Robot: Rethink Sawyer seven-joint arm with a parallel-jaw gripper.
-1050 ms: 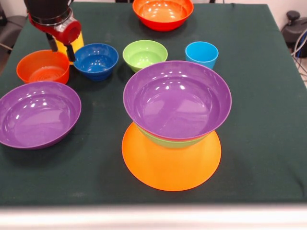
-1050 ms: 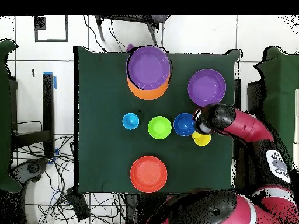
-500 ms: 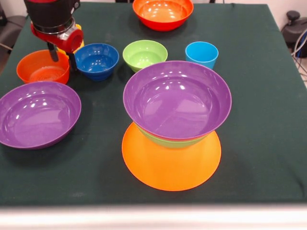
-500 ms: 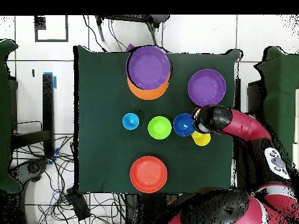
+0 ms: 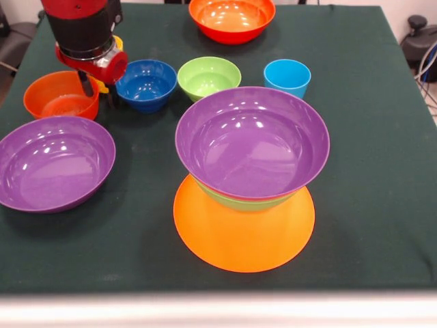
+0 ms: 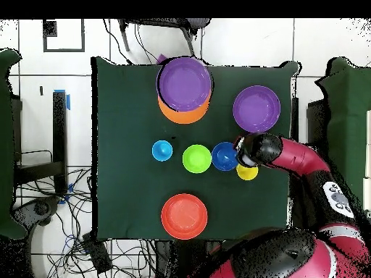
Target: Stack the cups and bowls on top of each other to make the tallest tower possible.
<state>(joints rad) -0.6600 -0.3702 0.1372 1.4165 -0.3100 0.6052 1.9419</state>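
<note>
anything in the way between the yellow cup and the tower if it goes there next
Probably yes. The yellow cup sits just behind the gripper. The small dark blue bowl and small green bowl stand between it and the tower, so a lift over them seems needed.

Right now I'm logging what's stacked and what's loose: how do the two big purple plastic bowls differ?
The purple bowl on the tower is raised, nested in a green bowl on the upturned orange bowl; the loose purple bowl sits straight on the green-clothed table. The stacked one stands mid-table in the front view, the loose one at its left edge. Both are glossy, upright, empty and look alike in size.
</note>
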